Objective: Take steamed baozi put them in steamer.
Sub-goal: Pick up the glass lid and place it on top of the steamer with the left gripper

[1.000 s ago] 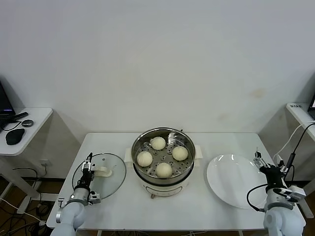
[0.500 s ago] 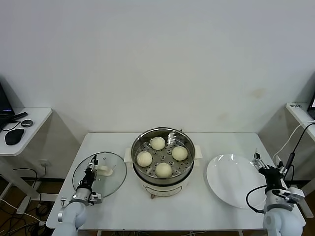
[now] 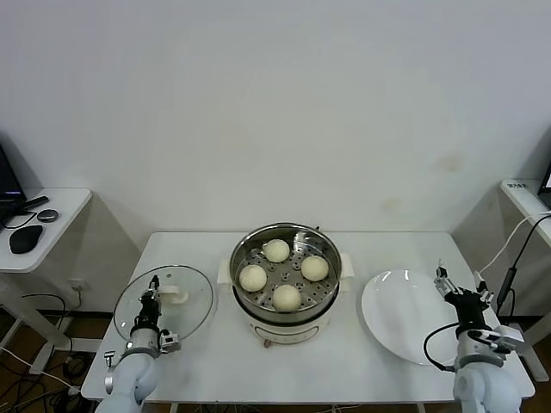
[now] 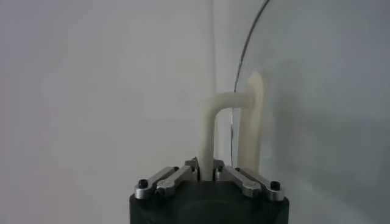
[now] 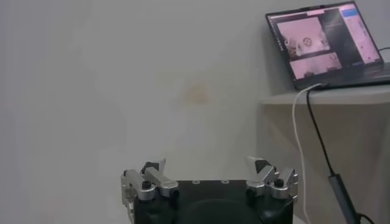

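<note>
Four steamed baozi (image 3: 286, 297) already sit in the steamer (image 3: 285, 274), right of the left gripper (image 3: 153, 290) clamped on the glass lid (image 3: 164, 303) handle; soft, light, crushable, so grip sides gently; right gripper (image 3: 456, 291) idle, wide.

A big plain white wall (image 3: 275, 103) stands behind the white counter (image 3: 207, 353). A small white side table (image 3: 52, 211) sits off to one side, and another one (image 3: 527, 196) sits on the other side. Wires (image 3: 34, 361) lie on the floor under the counter.
</note>
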You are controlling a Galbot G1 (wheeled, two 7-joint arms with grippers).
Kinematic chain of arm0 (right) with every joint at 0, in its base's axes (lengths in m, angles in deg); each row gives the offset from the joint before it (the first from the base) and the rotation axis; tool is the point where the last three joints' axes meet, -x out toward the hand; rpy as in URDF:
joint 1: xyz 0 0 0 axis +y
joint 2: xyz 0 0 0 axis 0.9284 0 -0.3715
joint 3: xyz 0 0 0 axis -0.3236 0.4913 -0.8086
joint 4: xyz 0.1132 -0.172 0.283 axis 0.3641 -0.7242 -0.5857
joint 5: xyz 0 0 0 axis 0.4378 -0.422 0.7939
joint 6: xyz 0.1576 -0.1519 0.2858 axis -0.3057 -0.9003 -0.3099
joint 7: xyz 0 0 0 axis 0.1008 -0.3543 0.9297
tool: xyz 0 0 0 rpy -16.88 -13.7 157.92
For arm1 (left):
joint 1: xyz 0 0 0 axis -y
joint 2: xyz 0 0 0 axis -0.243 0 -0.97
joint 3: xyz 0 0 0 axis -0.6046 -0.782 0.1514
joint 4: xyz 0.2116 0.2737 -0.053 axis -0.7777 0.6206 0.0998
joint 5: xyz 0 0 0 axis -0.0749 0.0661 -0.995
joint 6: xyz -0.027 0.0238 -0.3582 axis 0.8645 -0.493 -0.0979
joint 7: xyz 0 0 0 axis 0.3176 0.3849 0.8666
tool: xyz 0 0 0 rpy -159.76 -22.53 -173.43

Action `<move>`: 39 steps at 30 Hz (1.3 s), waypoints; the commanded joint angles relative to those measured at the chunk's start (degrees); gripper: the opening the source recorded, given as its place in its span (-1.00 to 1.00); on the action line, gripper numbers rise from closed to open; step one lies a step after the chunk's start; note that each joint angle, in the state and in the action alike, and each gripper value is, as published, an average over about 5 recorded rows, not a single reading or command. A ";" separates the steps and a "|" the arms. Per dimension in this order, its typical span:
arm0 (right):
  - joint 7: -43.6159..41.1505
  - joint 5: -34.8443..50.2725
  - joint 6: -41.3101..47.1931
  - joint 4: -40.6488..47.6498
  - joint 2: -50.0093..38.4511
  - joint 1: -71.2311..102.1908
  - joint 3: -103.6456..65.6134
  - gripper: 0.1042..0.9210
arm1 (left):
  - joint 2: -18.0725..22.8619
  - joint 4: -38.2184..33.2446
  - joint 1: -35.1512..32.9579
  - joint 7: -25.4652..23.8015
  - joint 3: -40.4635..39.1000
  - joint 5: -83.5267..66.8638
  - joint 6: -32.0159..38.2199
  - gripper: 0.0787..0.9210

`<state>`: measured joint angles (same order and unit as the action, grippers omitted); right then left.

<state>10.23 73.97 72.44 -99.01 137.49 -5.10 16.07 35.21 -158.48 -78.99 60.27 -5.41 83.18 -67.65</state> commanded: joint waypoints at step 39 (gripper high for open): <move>0.08 -2.55 -1.68 1.51 3.32 4.76 -0.46 0.76 | 14.57 -35.85 0.02 -29.55 -16.95 18.27 -31.32 -0.78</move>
<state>10.30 72.24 71.06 -97.47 139.20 -1.16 16.29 46.51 -195.93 -83.35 32.93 -12.07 98.10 -97.86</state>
